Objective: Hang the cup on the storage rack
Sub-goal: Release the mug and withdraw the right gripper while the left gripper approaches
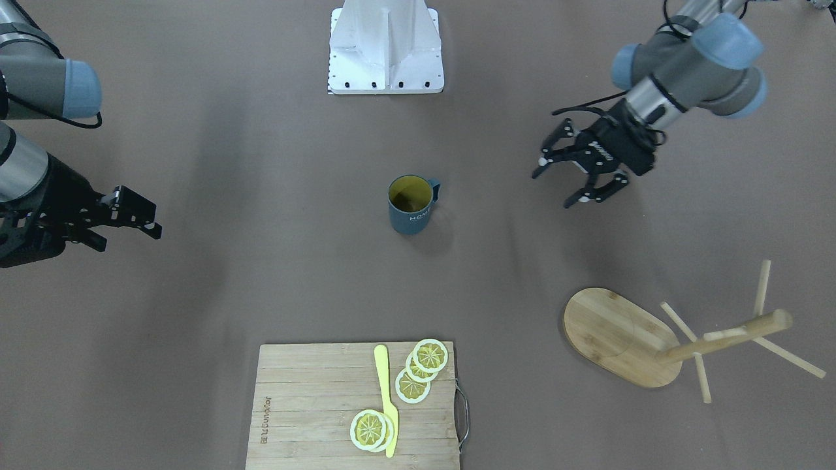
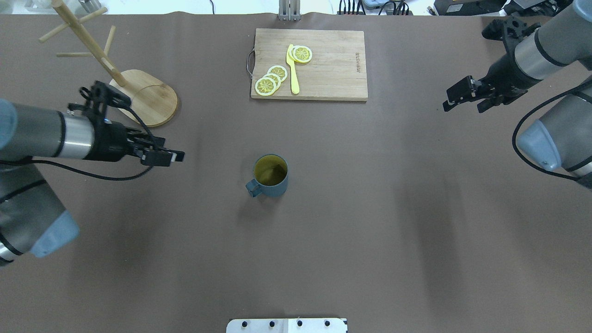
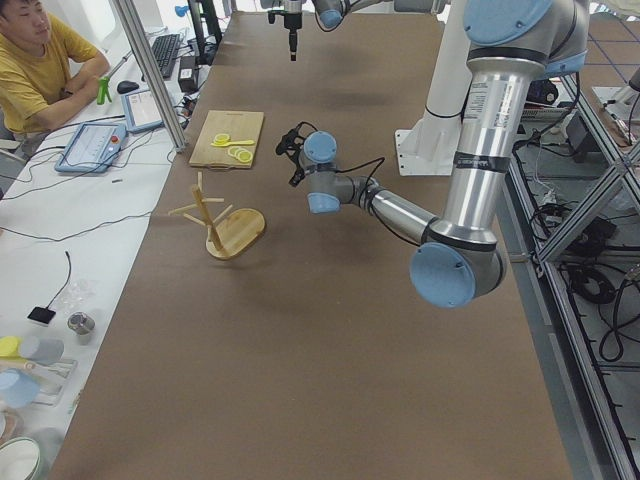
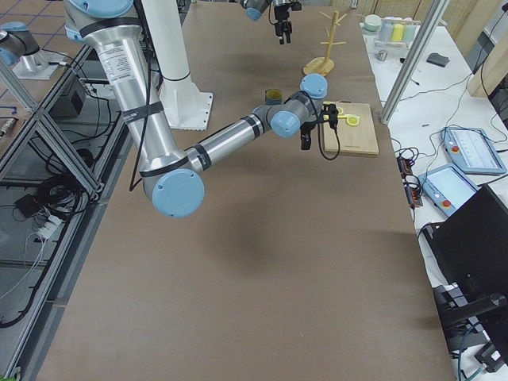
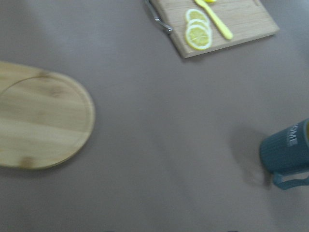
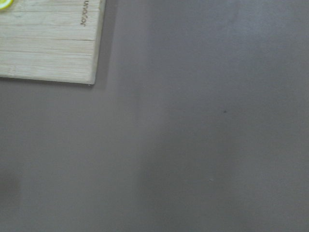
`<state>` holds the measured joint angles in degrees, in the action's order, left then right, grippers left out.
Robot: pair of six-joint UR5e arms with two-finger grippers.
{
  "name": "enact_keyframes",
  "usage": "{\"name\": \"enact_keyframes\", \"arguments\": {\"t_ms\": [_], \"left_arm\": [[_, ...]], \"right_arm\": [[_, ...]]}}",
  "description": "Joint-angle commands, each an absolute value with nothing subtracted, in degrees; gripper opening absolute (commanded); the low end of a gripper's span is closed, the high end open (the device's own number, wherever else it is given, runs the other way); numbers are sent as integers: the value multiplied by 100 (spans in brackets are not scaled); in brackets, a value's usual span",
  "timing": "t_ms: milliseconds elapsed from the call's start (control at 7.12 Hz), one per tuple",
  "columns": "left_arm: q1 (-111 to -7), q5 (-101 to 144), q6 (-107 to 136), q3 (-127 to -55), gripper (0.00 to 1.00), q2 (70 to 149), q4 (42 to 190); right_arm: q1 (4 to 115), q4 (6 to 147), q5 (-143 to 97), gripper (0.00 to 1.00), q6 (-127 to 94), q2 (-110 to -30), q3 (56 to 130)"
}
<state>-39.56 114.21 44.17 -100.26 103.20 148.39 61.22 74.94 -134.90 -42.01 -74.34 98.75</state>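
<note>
The cup (image 1: 411,207) is a dark blue-grey mug with a yellow inside. It stands upright mid-table, also in the overhead view (image 2: 272,172) and the left wrist view (image 5: 286,152). The storage rack (image 1: 619,336), a bamboo mug tree, stands near the table's far left corner in the overhead view (image 2: 149,98), and its pegs are bare. My left gripper (image 1: 555,188) is open and empty. It hovers between rack and cup, to the cup's left in the overhead view (image 2: 178,157). My right gripper (image 2: 462,108) is open and empty far to the right in the overhead view, far to the left in the front view (image 1: 130,238).
A slatted cutting board (image 2: 323,76) with lemon slices (image 2: 272,78) and a yellow knife (image 2: 292,69) lies at the far middle of the table. The robot's white base (image 1: 385,62) sits at the near edge. A person (image 3: 40,60) sits beyond the far end.
</note>
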Motion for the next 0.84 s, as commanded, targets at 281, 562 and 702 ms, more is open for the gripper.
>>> {"name": "enact_keyframes", "arguments": {"t_ms": [281, 562, 702], "left_arm": [[-2430, 9149, 3508, -9619, 83, 10722, 15728], [-2092, 8615, 2963, -9107, 83, 10723, 16441], [-2005, 8535, 2962, -8888, 83, 10784, 16531]], "right_arm": [[6223, 7479, -13307, 100, -4060, -7585, 9827], [6214, 7471, -13201, 99, -4052, -7567, 9783], [6205, 7471, -13201, 99, -4052, -7533, 9739]]}}
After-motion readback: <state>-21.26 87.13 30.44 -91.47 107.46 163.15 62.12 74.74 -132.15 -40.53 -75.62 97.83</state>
